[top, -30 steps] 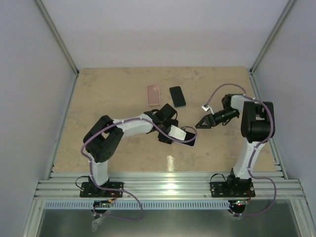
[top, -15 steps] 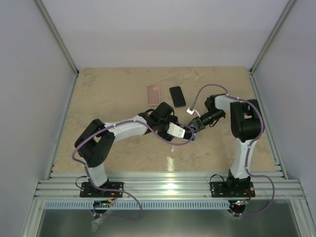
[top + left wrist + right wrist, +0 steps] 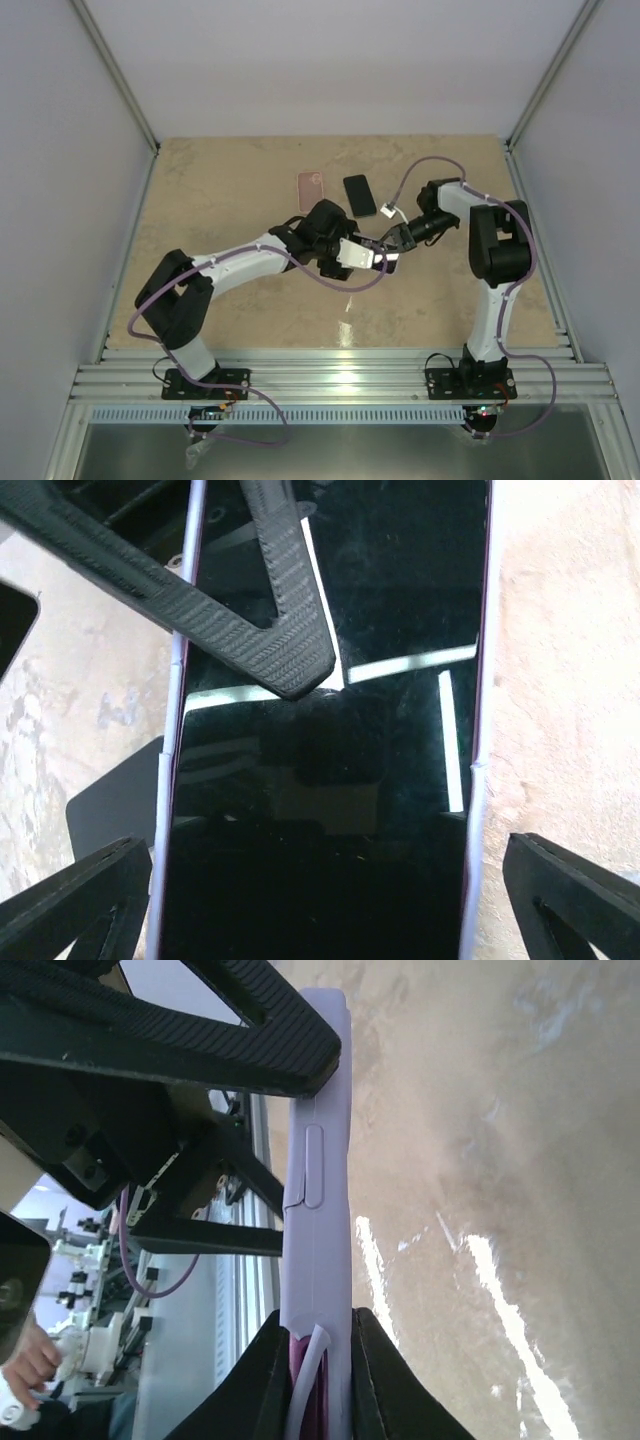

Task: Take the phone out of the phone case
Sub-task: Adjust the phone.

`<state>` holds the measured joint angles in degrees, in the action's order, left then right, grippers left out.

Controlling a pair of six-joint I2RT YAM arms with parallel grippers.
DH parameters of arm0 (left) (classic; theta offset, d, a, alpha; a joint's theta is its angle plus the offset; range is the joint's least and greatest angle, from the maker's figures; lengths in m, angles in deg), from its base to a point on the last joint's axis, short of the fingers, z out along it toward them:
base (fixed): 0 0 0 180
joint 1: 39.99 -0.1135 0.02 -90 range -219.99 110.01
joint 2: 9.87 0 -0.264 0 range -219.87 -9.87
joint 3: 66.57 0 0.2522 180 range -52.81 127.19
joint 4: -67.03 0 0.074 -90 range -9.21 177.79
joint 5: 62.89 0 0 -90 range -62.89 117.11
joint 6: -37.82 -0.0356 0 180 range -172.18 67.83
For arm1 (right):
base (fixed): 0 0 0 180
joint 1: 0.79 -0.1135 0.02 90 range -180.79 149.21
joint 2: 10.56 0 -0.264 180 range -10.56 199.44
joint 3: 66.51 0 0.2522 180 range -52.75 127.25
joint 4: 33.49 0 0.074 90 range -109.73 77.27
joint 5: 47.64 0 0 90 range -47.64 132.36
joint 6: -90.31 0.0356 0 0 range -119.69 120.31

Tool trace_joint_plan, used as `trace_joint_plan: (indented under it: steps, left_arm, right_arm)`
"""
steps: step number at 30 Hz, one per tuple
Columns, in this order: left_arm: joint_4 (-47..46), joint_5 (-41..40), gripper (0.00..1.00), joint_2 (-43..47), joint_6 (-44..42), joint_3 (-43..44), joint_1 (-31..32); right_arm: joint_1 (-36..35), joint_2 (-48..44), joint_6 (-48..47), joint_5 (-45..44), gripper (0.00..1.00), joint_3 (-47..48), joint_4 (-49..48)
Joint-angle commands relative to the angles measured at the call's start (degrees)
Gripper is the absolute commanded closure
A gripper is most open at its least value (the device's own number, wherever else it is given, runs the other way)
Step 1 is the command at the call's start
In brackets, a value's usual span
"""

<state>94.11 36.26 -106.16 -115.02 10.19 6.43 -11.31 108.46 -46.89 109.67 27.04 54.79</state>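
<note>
A phone (image 3: 320,810) with a dark screen sits in a lilac phone case (image 3: 322,1210) and hangs above the middle of the table (image 3: 200,200). My right gripper (image 3: 318,1325) is shut on one end of the case; a strip of the case's rim curls out between its jaws. In the left wrist view one right finger (image 3: 270,630) lies across the screen. My left gripper (image 3: 330,880) is open, its fingertips standing off both long sides of the case with a gap on each. From above, the two grippers meet at the left (image 3: 362,256) and right (image 3: 392,246) ends of the phone.
A pink case (image 3: 311,188) and a bare black phone (image 3: 360,194) lie side by side on the table behind the grippers. Grey walls stand close on both sides, and a metal rail (image 3: 340,362) runs along the near edge.
My right gripper swung left to the phone and shut on the case's end. My left gripper carried the phone slightly farther back and then opened wide.
</note>
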Motion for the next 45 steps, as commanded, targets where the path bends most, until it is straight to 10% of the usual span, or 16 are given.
trace_joint_plan:
  steps: [1, 13, 21, 37, 45]
  left_arm:
    - [2.55, 2.03, 0.0, 4.13, 12.46, 6.25, -4.14]
    - [9.68, 34.01, 0.01, 15.76, 58.59, 17.37, -23.18]
    - [-46.36, 51.55, 0.06, 18.37, 112.42, 2.74, -28.03]
    - [-64.18, 53.27, 0.53, 16.62, 123.11, -2.79, -27.81]
    - [-62.84, 54.91, 0.6, 15.64, 121.59, -2.97, -25.41]
  right_arm:
    - [2.17, -4.73, 1.94, 6.04, 0.99, 6.5, 1.55]
    - [3.85, -20.98, 41.94, 10.13, 0.99, 16.8, -36.73]
    - [-2.55, -25.71, 54.11, 11.95, 0.99, 18.27, -48.47]
    - [-7.4, -31.82, 49.52, 13.18, 0.99, 8.94, -45.97]
    - [-8.07, -30.83, 50.44, 13.11, 0.99, 9.25, -46.64]
